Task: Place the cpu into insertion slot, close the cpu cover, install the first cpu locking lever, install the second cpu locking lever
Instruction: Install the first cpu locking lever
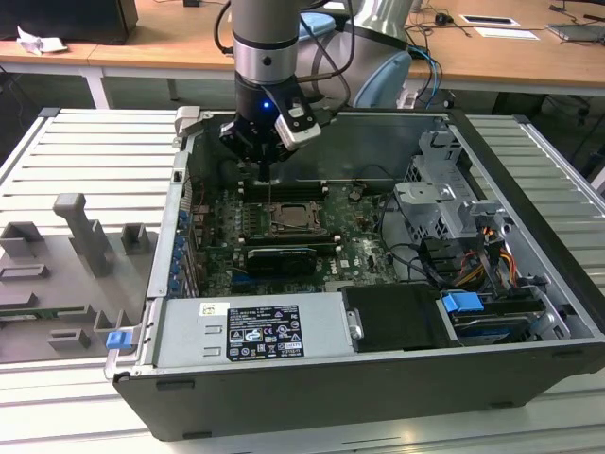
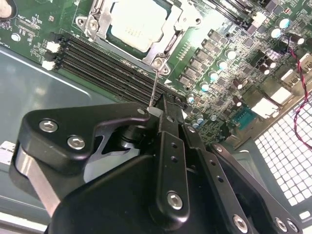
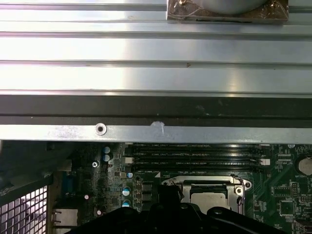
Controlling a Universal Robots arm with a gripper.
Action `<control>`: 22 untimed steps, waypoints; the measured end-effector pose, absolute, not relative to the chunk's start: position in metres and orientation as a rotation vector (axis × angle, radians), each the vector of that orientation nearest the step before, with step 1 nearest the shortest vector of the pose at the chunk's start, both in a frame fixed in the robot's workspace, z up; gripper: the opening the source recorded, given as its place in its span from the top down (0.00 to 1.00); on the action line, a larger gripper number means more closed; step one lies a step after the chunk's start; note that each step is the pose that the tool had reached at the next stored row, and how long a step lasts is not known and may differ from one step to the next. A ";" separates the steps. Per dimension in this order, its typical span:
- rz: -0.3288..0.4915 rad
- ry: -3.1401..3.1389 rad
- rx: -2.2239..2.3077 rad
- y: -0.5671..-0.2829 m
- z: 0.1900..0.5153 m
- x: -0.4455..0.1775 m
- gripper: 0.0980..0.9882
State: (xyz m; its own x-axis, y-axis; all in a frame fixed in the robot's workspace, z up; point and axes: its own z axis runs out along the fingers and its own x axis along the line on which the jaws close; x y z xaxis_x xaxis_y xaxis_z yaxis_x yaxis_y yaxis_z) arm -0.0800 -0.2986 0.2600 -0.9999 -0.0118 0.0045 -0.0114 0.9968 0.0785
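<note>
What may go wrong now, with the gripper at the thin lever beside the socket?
1. The gripper seems to pinch only the tip of the wire lever; it may slip out or bend.
2. The memory slots lie right beside the lever's base, so a sideways sweep might scrape them.
3. The cover lies over the cpu; if the lever misses its catch, the cover may not clamp.
</note>
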 end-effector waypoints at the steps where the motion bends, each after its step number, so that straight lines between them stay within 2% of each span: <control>1: -0.123 -3.134 0.018 -0.299 0.260 -0.080 0.99; 22: -0.123 -3.137 0.019 -0.299 0.255 -0.065 0.99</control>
